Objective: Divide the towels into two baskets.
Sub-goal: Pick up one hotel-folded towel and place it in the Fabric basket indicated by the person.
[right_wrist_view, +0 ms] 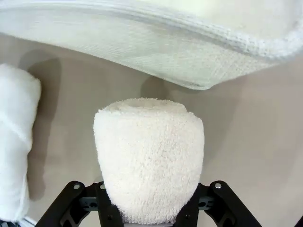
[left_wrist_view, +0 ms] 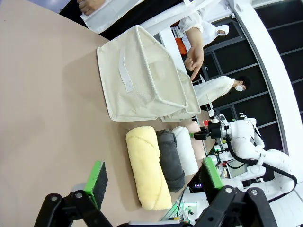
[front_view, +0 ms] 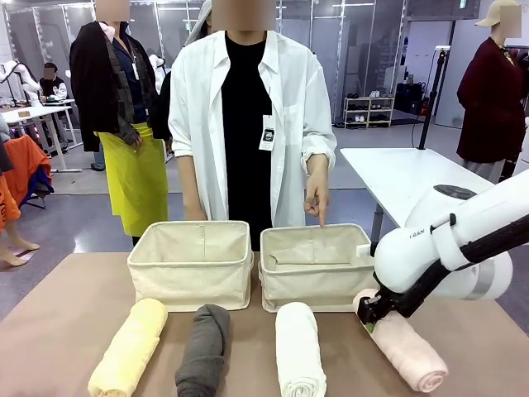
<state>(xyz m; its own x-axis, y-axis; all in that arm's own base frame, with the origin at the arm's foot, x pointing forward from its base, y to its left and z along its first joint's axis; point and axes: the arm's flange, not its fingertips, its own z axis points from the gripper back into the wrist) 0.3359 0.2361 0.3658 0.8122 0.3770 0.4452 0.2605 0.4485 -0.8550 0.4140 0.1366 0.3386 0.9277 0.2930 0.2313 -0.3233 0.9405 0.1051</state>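
Four towel rolls lie in a row on the table: pale yellow towel (front_view: 128, 347) (left_wrist_view: 147, 165), dark grey towel (front_view: 204, 351) (left_wrist_view: 170, 158), white towel (front_view: 297, 351) (right_wrist_view: 16, 142) and pale pink towel (front_view: 409, 351) (right_wrist_view: 149, 156). Behind them stand the left basket (front_view: 190, 265) (left_wrist_view: 142, 80) and the right basket (front_view: 318, 281) (right_wrist_view: 142, 42), both holding no towels. My right gripper (front_view: 369, 318) (right_wrist_view: 149, 213) is shut on the far end of the pink towel, which rests on the table just in front of the right basket. My left gripper (left_wrist_view: 151, 182) hangs open above the table, short of the yellow towel.
A person in a white shirt stands behind the baskets, one hand (front_view: 316, 198) pointing a finger down into the right basket. Bare brown tabletop (front_view: 50, 331) lies left of the yellow towel. Other tables and people are farther back.
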